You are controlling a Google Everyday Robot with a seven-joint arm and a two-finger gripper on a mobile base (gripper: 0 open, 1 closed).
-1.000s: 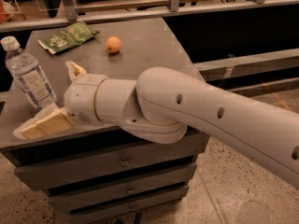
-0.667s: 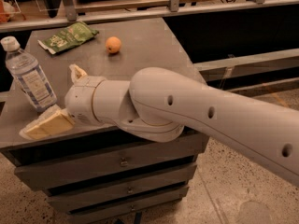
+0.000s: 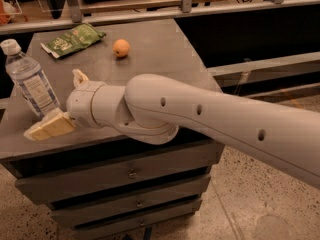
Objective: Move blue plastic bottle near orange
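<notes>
The blue plastic bottle (image 3: 31,80) stands upright at the left edge of the grey cabinet top (image 3: 150,49), white cap up. The orange (image 3: 121,48) lies toward the back middle of the top, well apart from the bottle. My gripper (image 3: 61,104) is at the front left, just right of the bottle's lower half. It is open: one cream fingertip (image 3: 49,127) lies low by the bottle's base and the other (image 3: 79,76) points up behind it. The bottle is next to the opening and is not gripped.
A flat green snack bag (image 3: 73,39) lies at the back left, left of the orange. My thick white arm (image 3: 210,119) crosses the front right of the top. Drawers (image 3: 130,174) sit below and a dark shelf rail (image 3: 200,4) runs behind.
My arm has shifted only slightly, and the gripper stays beside the bottle's base. The bottle, orange and bag have not moved.
</notes>
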